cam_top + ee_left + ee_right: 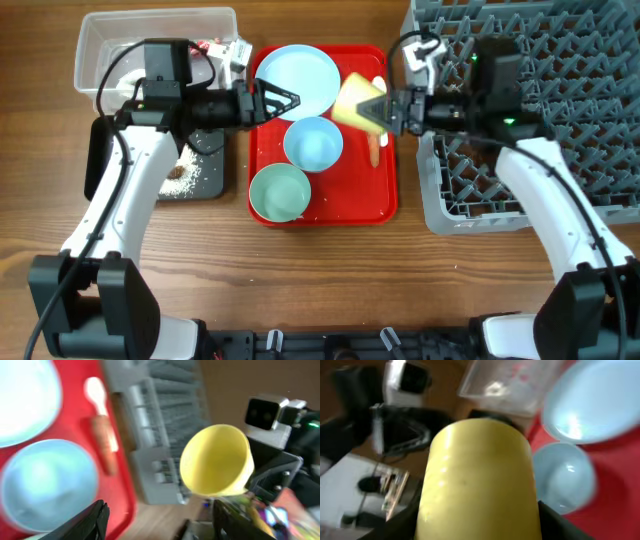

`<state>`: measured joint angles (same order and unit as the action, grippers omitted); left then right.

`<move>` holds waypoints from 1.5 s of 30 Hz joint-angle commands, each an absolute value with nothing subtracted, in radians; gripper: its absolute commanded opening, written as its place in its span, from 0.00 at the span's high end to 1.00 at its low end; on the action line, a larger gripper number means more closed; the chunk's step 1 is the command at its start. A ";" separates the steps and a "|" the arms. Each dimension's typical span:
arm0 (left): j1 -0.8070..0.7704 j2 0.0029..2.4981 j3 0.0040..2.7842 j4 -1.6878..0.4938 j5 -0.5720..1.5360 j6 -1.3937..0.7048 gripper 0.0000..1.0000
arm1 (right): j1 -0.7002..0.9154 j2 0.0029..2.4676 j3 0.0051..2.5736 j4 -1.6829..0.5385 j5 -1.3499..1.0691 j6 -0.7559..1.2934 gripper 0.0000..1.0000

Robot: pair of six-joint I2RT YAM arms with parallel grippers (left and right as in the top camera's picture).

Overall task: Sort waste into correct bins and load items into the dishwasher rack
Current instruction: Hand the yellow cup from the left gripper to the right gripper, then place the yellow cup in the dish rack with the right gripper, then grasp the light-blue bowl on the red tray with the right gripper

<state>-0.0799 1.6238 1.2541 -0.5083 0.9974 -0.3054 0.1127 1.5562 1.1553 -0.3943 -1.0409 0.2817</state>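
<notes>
Closest to my right wrist camera, my right end effector (480, 532) is closed on the yellow cup (477, 480), one finger on each side of it. The cup fills the middle of that view. Overhead, the cup (358, 103) lies on its side over the upper right part of the red tray (375, 205), with its mouth turned towards my left arm.

My left end effector (160, 522) is spread wide with nothing in it. Its dark fingers (85, 520) sit at the bottom edge of the left wrist view. Overhead, it (282, 100) is over the tray's left edge, just beside the plate (297, 78).

Past it on the tray are a pale blue bowl (313, 143) at the centre and a greenish bowl (279, 192) at the lower left. The carrot stick (104, 442) lies by the right rim with the white spoon (95, 392) above it.

Further out, at the left of the overhead frame, the black tub (205, 185) on the surface (330, 270) holds rice grains (188, 182) and a brown lump (176, 172). My arm hides most of that tub. The clear tub (100, 40) at the upper left holds the red wrapper (205, 47) and the white scrap (236, 52). The grey rack (570, 60) fills the upper right.
</notes>
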 commanded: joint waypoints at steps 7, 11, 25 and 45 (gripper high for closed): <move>-0.218 1.610 1.259 -0.615 0.267 -0.299 0.25 | 0.108 1.520 1.644 -1.328 -0.132 0.214 0.34; -0.219 1.610 1.259 -0.670 0.208 -0.295 0.17 | 0.092 1.581 1.638 -1.456 -0.070 0.238 0.34; -0.219 1.610 1.259 -0.724 0.155 -0.292 0.12 | -0.024 1.913 1.625 -1.406 -0.075 0.156 0.33; -0.042 1.444 1.259 -0.778 0.110 -0.294 0.03 | 0.205 1.780 1.895 -1.227 -0.156 0.289 0.02</move>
<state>-0.1535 1.5845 1.2537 -0.7673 0.1345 -0.3012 0.1078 1.7794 1.8935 -1.2758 -0.1314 0.2157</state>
